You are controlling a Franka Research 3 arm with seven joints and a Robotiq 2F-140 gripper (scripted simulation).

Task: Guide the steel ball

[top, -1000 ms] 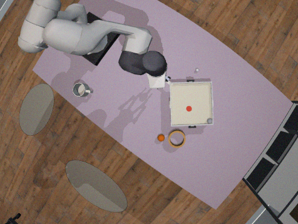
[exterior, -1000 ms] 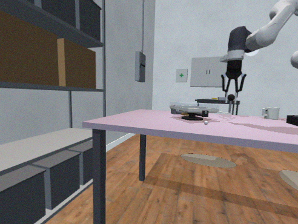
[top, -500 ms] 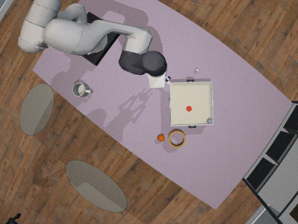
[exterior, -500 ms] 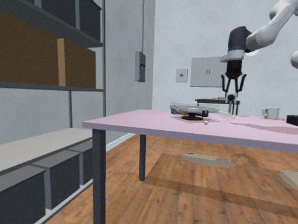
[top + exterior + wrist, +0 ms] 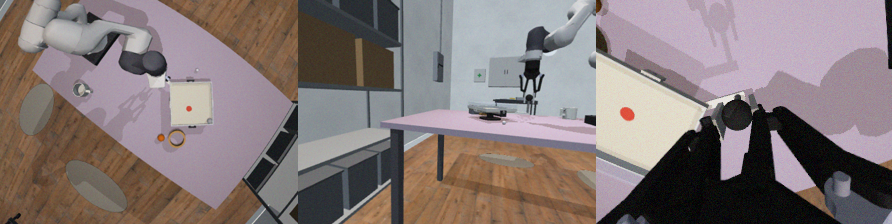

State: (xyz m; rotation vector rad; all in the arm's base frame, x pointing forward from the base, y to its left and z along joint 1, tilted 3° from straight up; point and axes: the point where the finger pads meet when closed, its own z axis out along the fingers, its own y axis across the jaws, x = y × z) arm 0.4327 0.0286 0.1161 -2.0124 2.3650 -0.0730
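The square clear-lidded plate [image 5: 182, 94] [image 5: 492, 108] [image 5: 661, 135] stands on a dark pedestal on the pink table [image 5: 236, 91]. A red printed spot [image 5: 189, 108] [image 5: 627, 114] marks its middle. The steel ball [image 5: 209, 120] rests in the plate's corner, well away from the spot. My gripper [image 5: 529, 96] [image 5: 737, 106] is shut on a black ball knob [image 5: 529, 97] [image 5: 737, 114], which stands on a thin post at the plate's opposite corner. In the overhead view my wrist [image 5: 157, 79] hides the fingers and the knob.
A small white ball [image 5: 197, 69] [image 5: 504, 122] lies on the table just beyond the plate. An orange ball [image 5: 160, 138] and a tan ring [image 5: 177, 138] lie near its other side. A mug [image 5: 80, 89] [image 5: 568, 113] stands farther off. Shelving stands past the table's end.
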